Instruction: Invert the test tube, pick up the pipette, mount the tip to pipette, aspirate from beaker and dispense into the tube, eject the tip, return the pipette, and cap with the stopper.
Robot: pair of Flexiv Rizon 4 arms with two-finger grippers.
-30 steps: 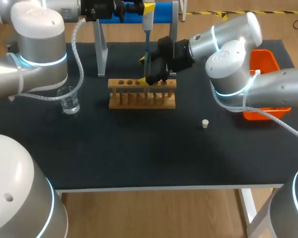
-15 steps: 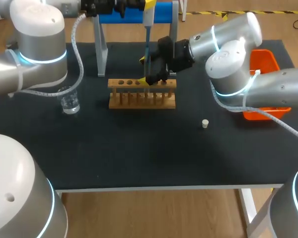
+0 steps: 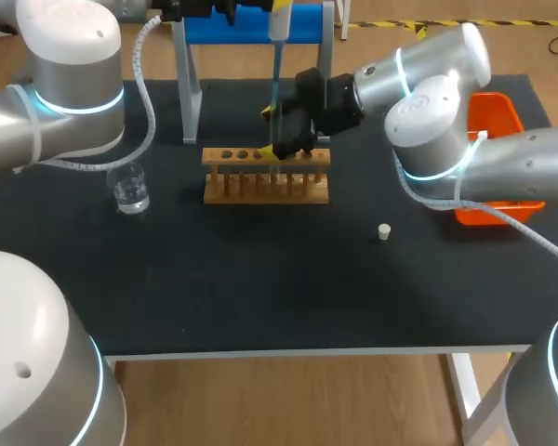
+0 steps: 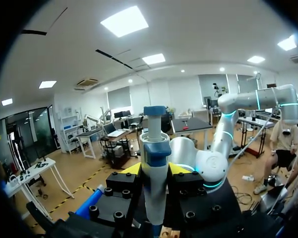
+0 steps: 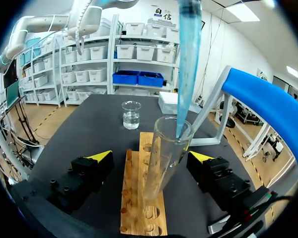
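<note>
1. Your left pincer [image 4: 155, 171] is clamped on the pipette [image 4: 155, 144], one yellow-tipped finger on each side of its body.
2. The blue tip [image 5: 186, 64] is mounted. It reaches down into the mouth of the test tube [image 5: 164, 158].
3. The test tube stands mouth up and tilted at the wooden rack [image 5: 131, 198]. Your right pincer [image 5: 150, 156] brackets it with its fingers apart, and a gap shows on both sides.
4. You are most likely at the dispensing step: inverting, pick-up and tip mounting look done.
5. Still to do are ejecting the tip, returning the pipette to the blue stand [image 3: 251, 23], and capping.
6. The stopper [image 3: 384, 232] lies alone on the counter [image 3: 260, 288], well apart from the rack. The beaker [image 3: 130, 190] stands to the rack's left with clear liquid in it.
7. You cannot tell whether the tip holds liquid, or whether any has reached the tube.
8. From overhead, the right pincer covers the tube and the upper frame edge cuts off the pipette's head.
9. The wrist view does not show clearly whether the tube's foot sits in a rack hole.
</note>
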